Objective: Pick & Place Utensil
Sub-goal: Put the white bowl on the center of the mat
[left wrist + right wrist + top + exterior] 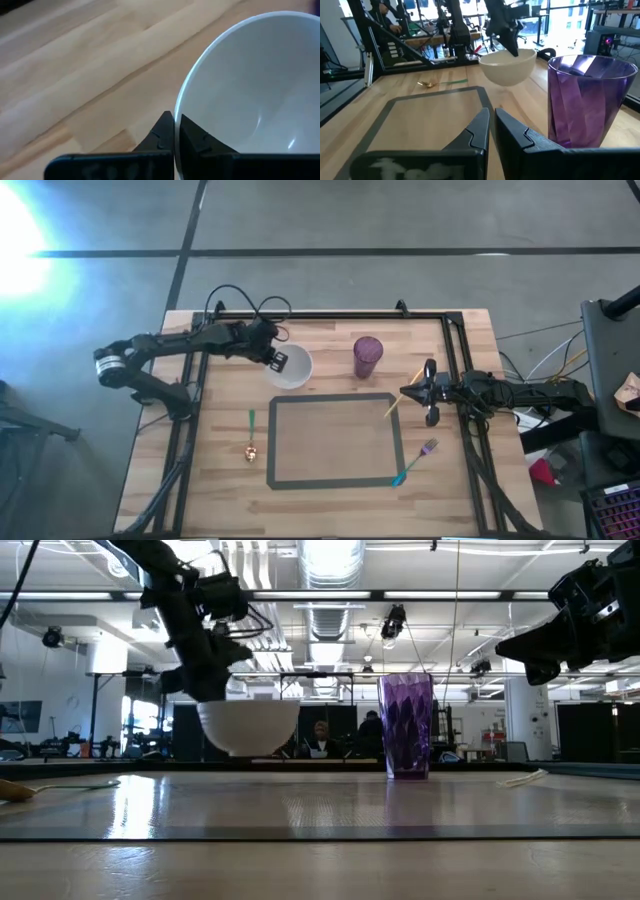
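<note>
A white bowl [250, 90] is seen filling the left wrist view, its rim pinched between the two dark fingers [162, 137] of the left gripper [174, 131] — clenched on the bowl's edge. The low view shows that the bowl [248, 727] hangs clear of the wooden table [320, 805], lifted by that gripper [205, 680]. From above, the left gripper [277, 360] is found on the bowl's rim at about nine o'clock of the bowl [289, 367].

The utensils are picked out from overhead. A gold spoon with a green handle [251, 437] lies at about seven o'clock of the bowl, well apart from the left gripper, just outside the left edge of the taped rectangle [335, 439]. A purple fork with a teal handle [417, 461] lies near the rectangle's lower right corner, at about six o'clock of the right gripper [404, 392] and near it. A pale stick [396, 402] is seen just beside the right gripper; whether it is touched cannot be told.

The right gripper's fingers [476, 131] are seen drawn together on nothing in its wrist view. Beyond them stands a purple cup [585, 100] — at three o'clock of the bowl from above.
</note>
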{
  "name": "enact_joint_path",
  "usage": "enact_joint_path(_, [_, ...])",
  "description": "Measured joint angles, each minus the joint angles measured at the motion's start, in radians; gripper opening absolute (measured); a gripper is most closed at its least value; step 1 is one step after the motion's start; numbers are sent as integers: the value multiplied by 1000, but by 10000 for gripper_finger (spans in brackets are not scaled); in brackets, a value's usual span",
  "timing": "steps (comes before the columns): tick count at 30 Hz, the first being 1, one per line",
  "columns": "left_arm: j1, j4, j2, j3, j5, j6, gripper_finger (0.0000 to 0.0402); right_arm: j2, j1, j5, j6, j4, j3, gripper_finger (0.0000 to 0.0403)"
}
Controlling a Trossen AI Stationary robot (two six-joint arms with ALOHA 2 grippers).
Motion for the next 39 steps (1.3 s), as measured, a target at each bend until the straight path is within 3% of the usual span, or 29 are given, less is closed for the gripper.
enact_joint_path(5, [-76,-1,0,58,36,17,2,0,0,0,6,0,0,27])
enact_joint_path(23, [-353,2,5,258,8,15,3,0,0,0,7,1,0,27])
enact_joint_path(39, [-492,-51,169,450,4,27,2,0,0,1,67,-1,0,27])
